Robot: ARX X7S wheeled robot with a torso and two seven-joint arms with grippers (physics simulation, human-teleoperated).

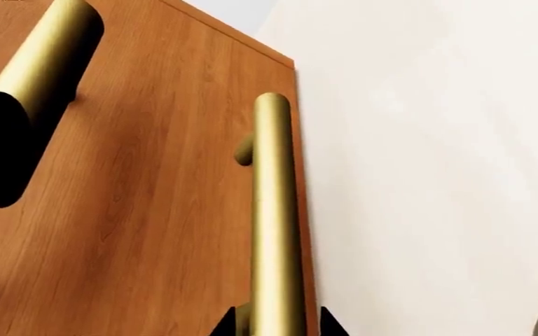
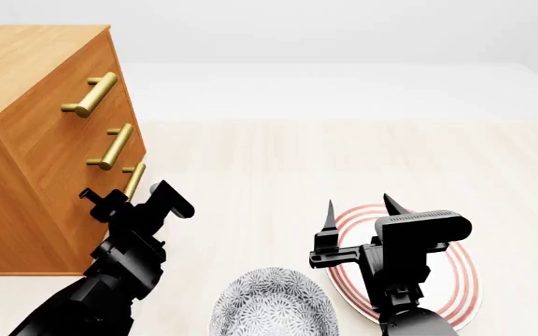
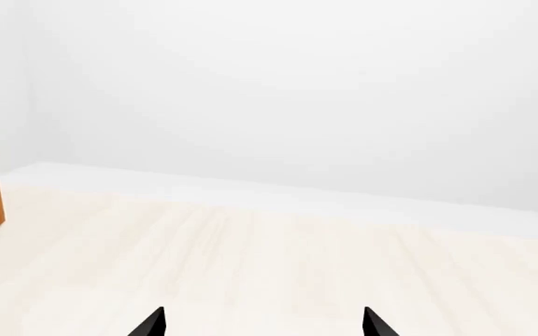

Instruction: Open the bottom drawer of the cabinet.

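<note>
**Left gripper at the bottom drawer handle**

The left gripper [image 1: 279,323] straddles the brass handle [image 1: 274,210] of the bottom drawer [image 2: 110,210], lowest in the cabinet [image 2: 36,140] on the worktop [image 2: 344,168]; fingertips spread. The right gripper [image 2: 358,213] hangs spread above the plate [image 2: 461,280].

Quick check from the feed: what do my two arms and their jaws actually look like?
Both arms are matte black, with no markings or cables visible. The left gripper ends a chunky, blocky wrist. The right gripper has thin, pointed, blade-like jaws beneath a boxy ribbed housing. In both wrist views only dark triangular jaw tips show.
</note>
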